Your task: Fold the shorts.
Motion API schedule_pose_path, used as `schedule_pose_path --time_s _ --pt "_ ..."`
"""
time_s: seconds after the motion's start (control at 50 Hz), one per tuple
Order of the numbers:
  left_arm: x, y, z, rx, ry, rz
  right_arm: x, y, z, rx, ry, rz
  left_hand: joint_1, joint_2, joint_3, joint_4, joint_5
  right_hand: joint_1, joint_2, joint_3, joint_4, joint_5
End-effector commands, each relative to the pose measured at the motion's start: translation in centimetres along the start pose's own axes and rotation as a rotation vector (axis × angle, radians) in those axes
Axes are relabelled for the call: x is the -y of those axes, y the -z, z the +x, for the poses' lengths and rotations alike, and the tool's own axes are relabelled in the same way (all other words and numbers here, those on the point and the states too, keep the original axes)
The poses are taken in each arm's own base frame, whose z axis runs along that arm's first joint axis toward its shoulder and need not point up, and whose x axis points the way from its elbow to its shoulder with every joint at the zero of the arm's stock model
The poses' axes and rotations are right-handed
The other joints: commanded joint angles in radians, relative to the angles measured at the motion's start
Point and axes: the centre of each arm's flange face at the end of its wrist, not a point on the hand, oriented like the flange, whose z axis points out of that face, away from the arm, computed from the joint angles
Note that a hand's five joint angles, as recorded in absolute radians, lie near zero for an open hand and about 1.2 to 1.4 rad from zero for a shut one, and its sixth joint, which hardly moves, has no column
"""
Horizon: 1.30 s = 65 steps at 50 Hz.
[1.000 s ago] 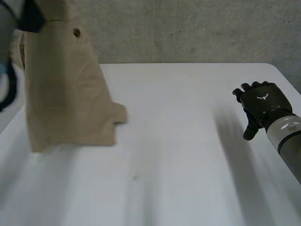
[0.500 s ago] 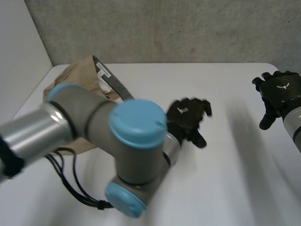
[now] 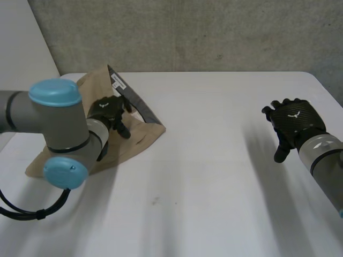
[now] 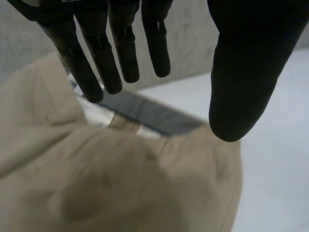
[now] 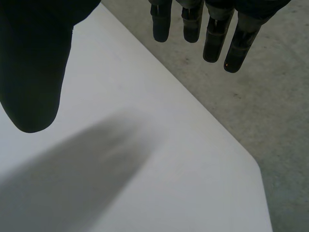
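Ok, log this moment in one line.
shorts: bunched on table | left hand: open, over shorts | right hand: open, off cloth

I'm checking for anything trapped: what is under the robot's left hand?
Under the open left hand lie the crumpled beige fabric shorts, grey waistband lining turned up, on the white table. The table beneath the shorts is covered.

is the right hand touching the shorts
No, the right hand is open over bare table, well apart from the shorts, which lie under the left hand.
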Motion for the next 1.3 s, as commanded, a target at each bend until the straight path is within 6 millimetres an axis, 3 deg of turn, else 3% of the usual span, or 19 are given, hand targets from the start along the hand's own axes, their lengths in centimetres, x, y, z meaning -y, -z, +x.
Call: schedule_pose_path --time_s 0.02,0.4,0.62,0.76,0.84,0.86,1.0,1.12,1.14,1.2,1.22,1.26,1.3 --pt "-2.4 -1.7 0.1 0.002 -0.047 -0.043 -0.5 -0.2 -0.5 0.009 0.001 -0.013 0.126 0.121 0.125 0.118 0.12 0.039 0.004 -0.025 -0.06 -0.063" --pt "-4.3 -3.1 0.9 -0.015 -0.057 -0.068 -1.3 -0.7 -0.9 0.016 0.018 -0.032 0.129 0.124 0.128 0.121 0.123 0.039 0.004 -0.025 -0.06 -0.063" --pt "-5.3 -3.7 0.9 -0.018 -0.076 -0.088 -1.6 -0.8 -1.1 0.021 0.027 -0.043 0.253 0.247 0.251 0.244 0.246 0.039 0.004 -0.025 -0.06 -0.063" --pt "-5.0 -3.9 1.5 -0.03 -0.102 -0.069 -1.7 -0.9 -1.1 0.024 0.026 -0.047 0.432 0.426 0.43 0.423 0.425 0.039 0.004 -0.025 -0.06 -0.063" --pt "-5.1 -4.1 1.8 -0.039 -0.107 -0.066 -1.8 -0.9 -1.1 0.022 0.026 -0.048 0.651 0.646 0.65 0.643 0.645 0.039 0.004 -0.025 -0.06 -0.063" --pt "-5.2 -4.3 2.0 -0.045 -0.108 -0.064 -1.7 -0.9 -1.0 0.022 0.026 -0.046 0.852 0.846 0.851 0.844 0.846 0.039 0.004 -0.025 -0.06 -0.063" --pt "-4.7 -4.1 3.1 -0.068 -0.113 -0.062 -1.6 -0.9 -0.9 0.017 0.026 -0.044 0.854 0.848 0.853 0.846 0.848 0.039 0.004 -0.025 -0.06 -0.063" --pt "-2.3 -3.2 6.6 -0.142 -0.108 0.02 -1.2 -1.1 -0.2 -0.006 0.022 -0.032 0.854 0.848 0.853 0.846 0.848 0.039 0.004 -0.025 -0.06 -0.063" --pt "-1.9 -2.4 8.3 -0.183 -0.11 0.038 -1.1 -1.1 -0.1 -0.009 0.02 -0.029 0.854 0.848 0.853 0.846 0.848 0.039 0.004 -0.025 -0.06 -0.063" --pt "-1.1 -0.5 10.9 -0.254 -0.095 0.064 -0.6 -1.1 0.3 -0.025 0.015 -0.011 0.854 0.848 0.853 0.846 0.848 0.039 0.004 -0.025 -0.06 -0.063" --pt "-0.3 1.1 12.8 -0.312 -0.069 0.083 -0.3 -1.0 0.5 -0.032 0.014 -0.004 0.854 0.848 0.853 0.846 0.848 0.039 0.004 -0.025 -0.06 -0.063" --pt "-0.2 2.3 14.0 -0.356 -0.052 0.082 0.3 -0.9 1.3 -0.064 0.006 0.013 0.854 0.848 0.853 0.846 0.848 0.039 0.004 -0.025 -0.06 -0.063" --pt "-1.3 3.7 15.6 -0.427 -0.031 0.047 0.4 -1.0 2.0 -0.086 0.003 0.013 0.854 0.848 0.853 0.846 0.848 0.039 0.004 -0.025 -0.06 -0.063"
